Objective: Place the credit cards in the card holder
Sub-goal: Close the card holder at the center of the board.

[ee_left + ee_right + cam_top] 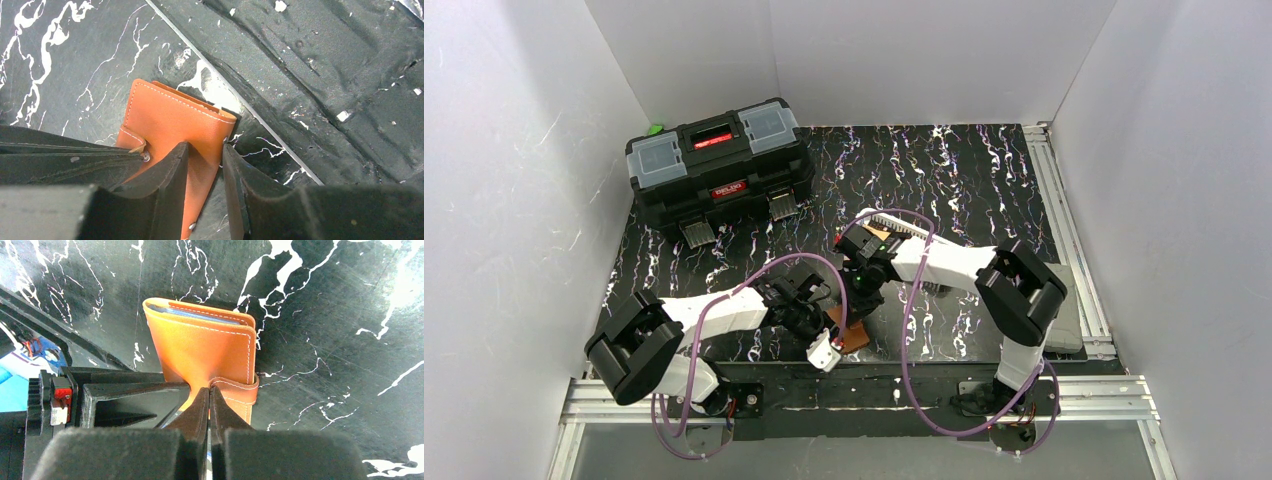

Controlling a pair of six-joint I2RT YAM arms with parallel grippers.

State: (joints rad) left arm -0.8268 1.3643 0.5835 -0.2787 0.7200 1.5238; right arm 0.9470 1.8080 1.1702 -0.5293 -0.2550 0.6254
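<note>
The card holder [175, 117], an orange-brown leather wallet with white stitching, stands on edge near the table's front [854, 338]. My left gripper [205, 147] is shut on one side edge of it, leather between both fingers. My right gripper [209, 389] is shut, its tips pressed against the holder [200, 347] beside the snap tab [240, 390]. Thin bluish edges [192, 313] show in the holder's top; I cannot tell if they are sleeves or credit cards. No loose credit cards are clearly visible.
A big black toolbox [719, 165] stands at the back left. A white slotted basket [904, 225] sits just behind the right wrist, something orange in it. Metal rails [1064, 200] run along the right side and the front. White walls close in the table.
</note>
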